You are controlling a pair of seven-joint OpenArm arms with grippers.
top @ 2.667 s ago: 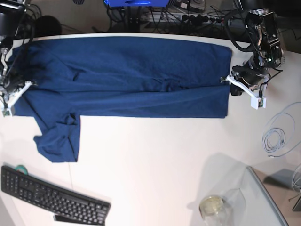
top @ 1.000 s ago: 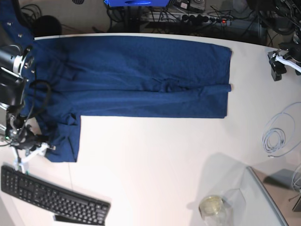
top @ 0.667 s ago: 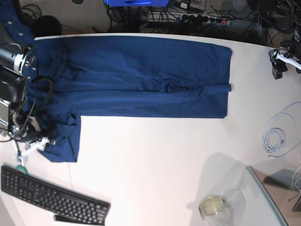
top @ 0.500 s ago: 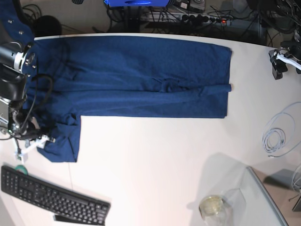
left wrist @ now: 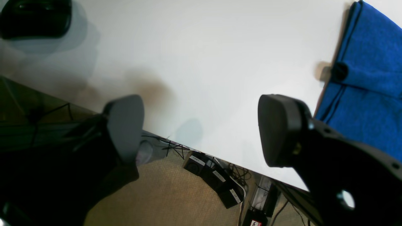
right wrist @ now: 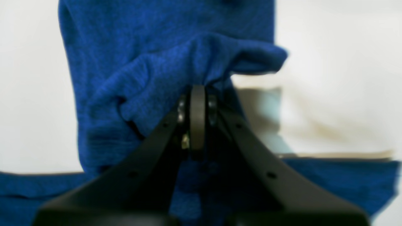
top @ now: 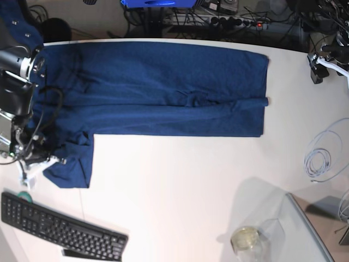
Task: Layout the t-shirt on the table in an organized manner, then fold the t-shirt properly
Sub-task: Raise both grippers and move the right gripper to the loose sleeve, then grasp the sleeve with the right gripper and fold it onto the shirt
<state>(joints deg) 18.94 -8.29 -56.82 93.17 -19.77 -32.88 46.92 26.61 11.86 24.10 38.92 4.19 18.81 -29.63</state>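
The dark navy t-shirt lies stretched along the far side of the white table, folded lengthwise. One sleeve hangs toward the near left. My right gripper is at that sleeve's left edge. In the right wrist view this gripper is shut on a raised pinch of the t-shirt. My left gripper hovers off the shirt's right end, over the table near its far right corner. In the left wrist view it stands open and empty, with the t-shirt beside it.
A black keyboard lies at the near left, with a green tape roll beside it. A glass jar and a clear panel stand near right. A coiled white cable lies at the right. Power strips sit on the floor.
My right gripper has shut on the sleeve's left edge and bunched it slightly. The left arm has drifted a little farther back at the right edge, now open.
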